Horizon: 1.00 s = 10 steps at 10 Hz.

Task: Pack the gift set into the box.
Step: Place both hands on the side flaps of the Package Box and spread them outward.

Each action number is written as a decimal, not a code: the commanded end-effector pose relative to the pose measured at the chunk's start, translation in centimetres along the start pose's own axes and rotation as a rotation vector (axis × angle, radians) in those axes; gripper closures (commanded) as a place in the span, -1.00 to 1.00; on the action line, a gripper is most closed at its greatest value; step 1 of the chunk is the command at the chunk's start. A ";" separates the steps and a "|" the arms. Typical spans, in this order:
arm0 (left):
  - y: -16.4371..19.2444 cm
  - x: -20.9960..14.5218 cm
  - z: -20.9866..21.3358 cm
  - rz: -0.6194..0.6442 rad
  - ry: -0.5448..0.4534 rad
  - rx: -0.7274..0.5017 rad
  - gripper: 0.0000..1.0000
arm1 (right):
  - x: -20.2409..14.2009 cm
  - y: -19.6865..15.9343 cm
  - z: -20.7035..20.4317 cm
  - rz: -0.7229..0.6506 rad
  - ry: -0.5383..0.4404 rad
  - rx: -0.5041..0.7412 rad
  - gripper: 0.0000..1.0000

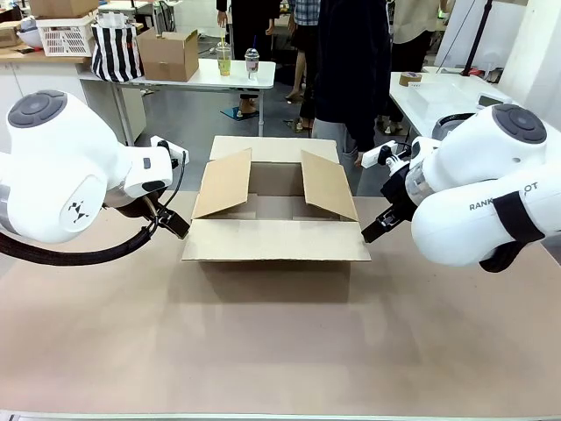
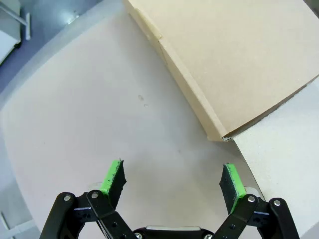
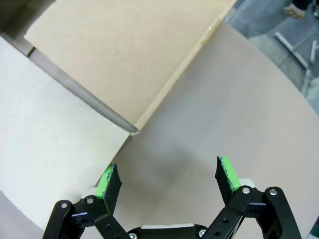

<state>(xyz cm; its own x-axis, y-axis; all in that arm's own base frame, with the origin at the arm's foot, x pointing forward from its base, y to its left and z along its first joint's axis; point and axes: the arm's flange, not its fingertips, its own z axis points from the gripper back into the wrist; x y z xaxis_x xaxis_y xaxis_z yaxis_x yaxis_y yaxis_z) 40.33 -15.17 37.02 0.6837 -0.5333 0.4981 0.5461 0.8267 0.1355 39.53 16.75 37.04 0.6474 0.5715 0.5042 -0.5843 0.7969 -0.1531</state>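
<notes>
The big brown box point(image 1: 276, 239) sits open in the middle of the table point(image 1: 280, 351) and looks light but bendy, so the left gripper point(image 1: 173, 224) and right gripper point(image 1: 374, 231), fingers apart and empty beside its near corners, should probably pinch its flap edges.

The box point(image 1: 276, 239) sits on the worktop point(image 1: 280, 342), at the middle and toward the far side. Its near flap lies out toward the robot and its far flap out toward the person point(image 1: 346, 70) standing behind, while both side flaps stand tilted. The left tool point(image 1: 173, 224) is just beside the box's near left corner, and the right tool point(image 1: 375, 230) just beside its near right corner. On a far table point(image 1: 197, 79), a smaller carton point(image 1: 168, 54) stands left of two cups point(image 1: 223, 60).
</notes>
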 end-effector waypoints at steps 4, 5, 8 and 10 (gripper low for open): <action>-0.6 -0.6 1.8 -0.051 0.198 -0.102 -1.00 | -0.5 -0.5 1.6 -0.001 0.233 0.049 -1.00; -1.1 -0.8 4.4 -0.040 0.257 -0.204 -1.00 | -0.6 -0.6 4.5 -0.025 0.334 0.156 -1.00; -2.5 -1.5 13.5 0.081 0.119 -0.297 -1.00 | -0.6 1.1 14.2 -0.081 0.145 0.145 -1.00; -3.5 -1.5 9.3 0.060 0.262 -0.272 -1.00 | -1.1 0.6 10.4 -0.059 0.265 0.123 -1.00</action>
<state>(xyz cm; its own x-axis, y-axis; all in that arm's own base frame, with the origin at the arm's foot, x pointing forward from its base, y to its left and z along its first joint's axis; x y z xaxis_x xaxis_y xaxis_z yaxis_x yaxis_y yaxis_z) 30.98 -14.30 49.07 0.7976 -0.4696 0.3785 0.5511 0.8224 -0.1410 30.72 14.07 50.49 0.7589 0.5157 0.3977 -0.5642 0.8256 0.0062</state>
